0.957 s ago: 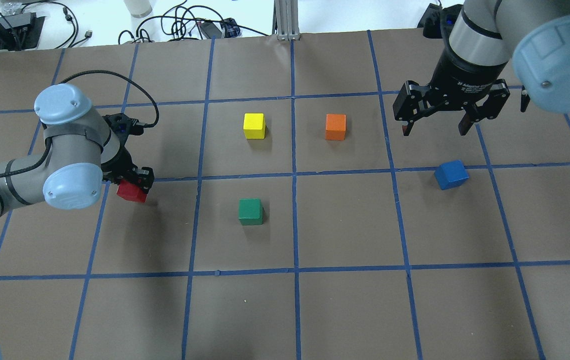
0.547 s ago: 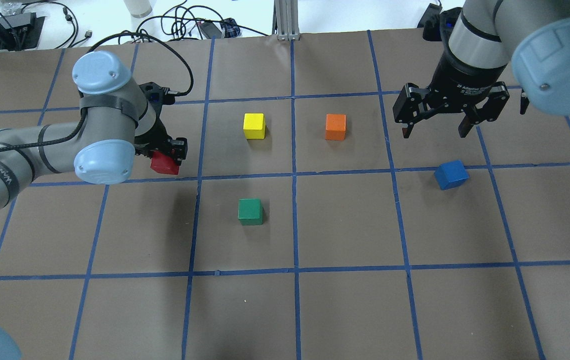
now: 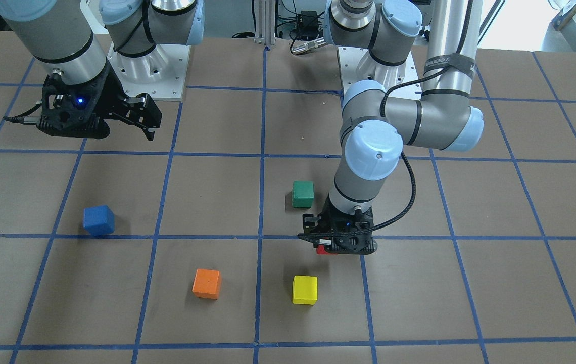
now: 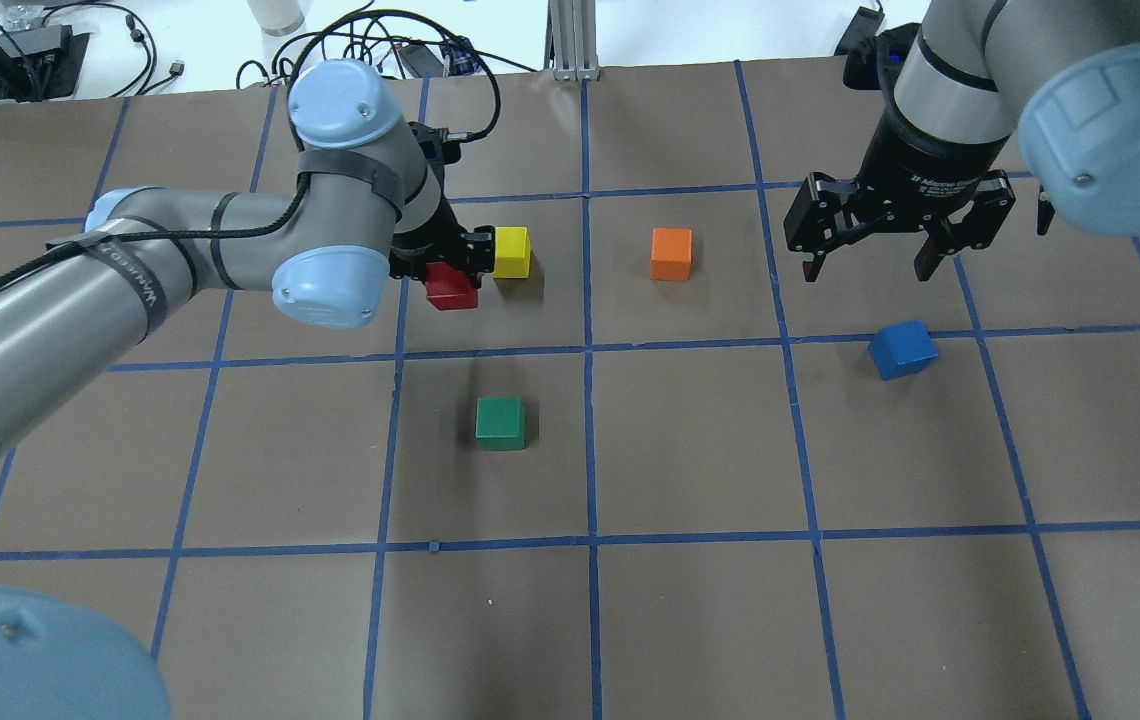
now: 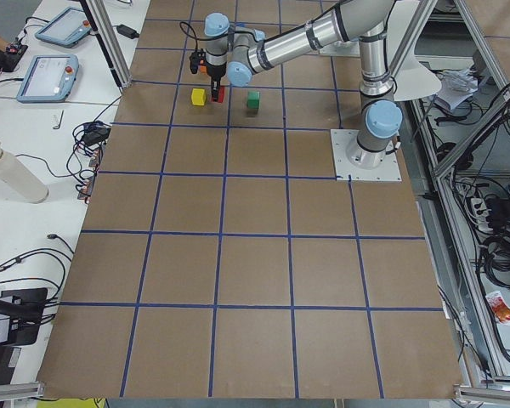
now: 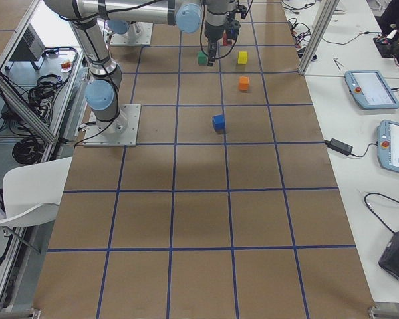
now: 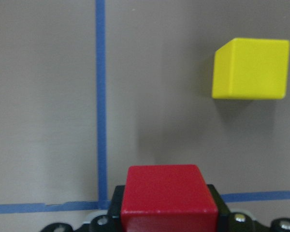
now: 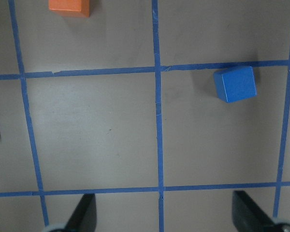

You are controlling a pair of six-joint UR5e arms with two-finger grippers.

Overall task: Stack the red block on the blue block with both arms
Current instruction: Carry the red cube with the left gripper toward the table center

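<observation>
My left gripper (image 4: 452, 268) is shut on the red block (image 4: 451, 287) and holds it above the table, just left of the yellow cube (image 4: 510, 251). The red block also shows in the left wrist view (image 7: 166, 195) and, partly hidden under the gripper, in the front view (image 3: 322, 248). The blue block (image 4: 902, 349) lies on the table at the right; it also shows in the front view (image 3: 99, 220) and the right wrist view (image 8: 236, 83). My right gripper (image 4: 868, 255) hangs open and empty above and behind the blue block.
An orange cube (image 4: 671, 253) sits right of the yellow cube. A green cube (image 4: 501, 422) sits in the middle of the table. Cables and gear lie beyond the table's far edge (image 4: 350, 50). Blue tape lines grid the brown table (image 4: 690, 450).
My left arm has carried the red block to the right and away from the robot, from the table's left side to beside the yellow cube. The right arm has barely moved.
</observation>
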